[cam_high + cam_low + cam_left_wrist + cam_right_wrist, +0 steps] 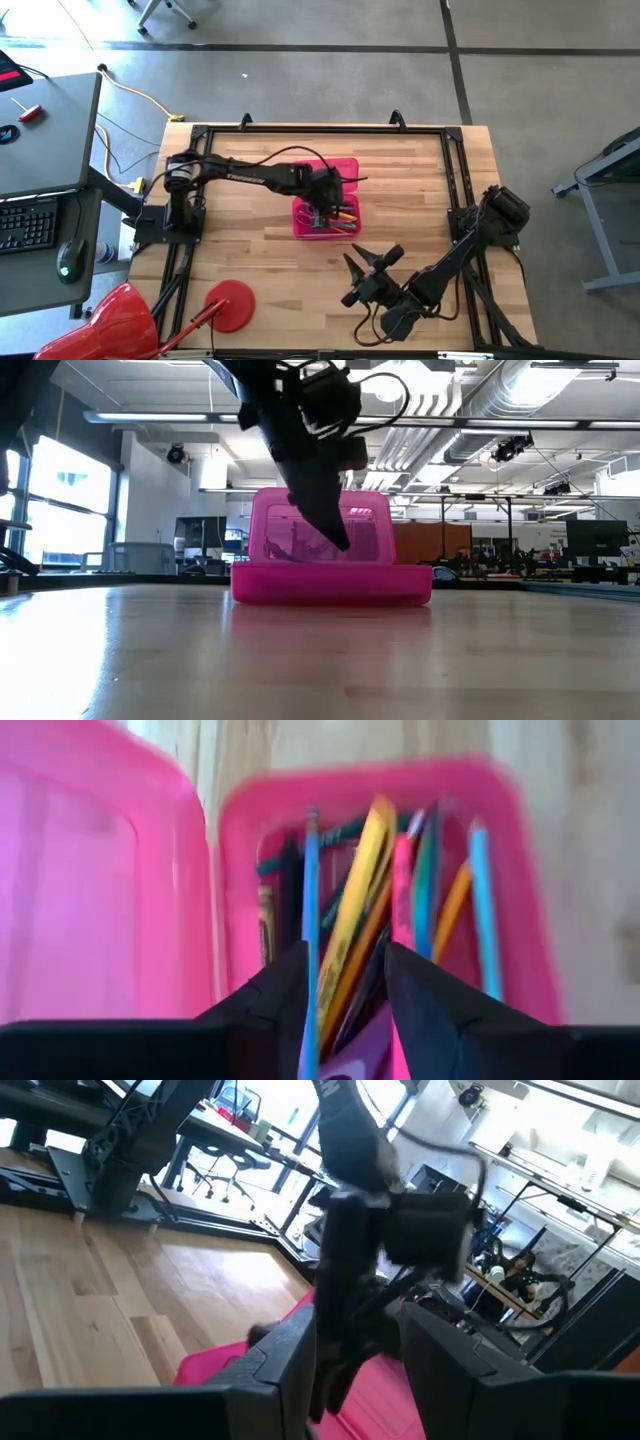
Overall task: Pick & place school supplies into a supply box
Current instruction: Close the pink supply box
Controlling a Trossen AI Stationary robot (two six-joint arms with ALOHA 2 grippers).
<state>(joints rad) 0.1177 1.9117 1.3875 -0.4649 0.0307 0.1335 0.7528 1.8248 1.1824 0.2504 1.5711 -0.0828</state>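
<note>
The left gripper [345, 990] is held low over the pink supply box [350, 166] at the table's middle, its fingers part open above the pencils [352, 915]. If it is lowered carelessly, pencils could be jostled or the box tipped.

The right gripper [366, 262] waits nearby, part open.

— How many arms and grippers are seen over the table?
— Two arms are counted, each ending in one gripper: the left gripper [322, 212] and the right gripper [362, 262], two fingers apiece.

— And boxes?
— One pink supply box [347, 170] is shown, its single lid raised.

— How many supplies are counted inside?
— About ten pencils and pens [352, 910] can be made out beyond the left gripper's fingers [425, 990]: roughly three blue, two teal or green, two orange, one yellow, one pink and one dark. An exact total cannot be given, since they overlap.

— Anything else?
— One red desk lamp is seen.
</note>
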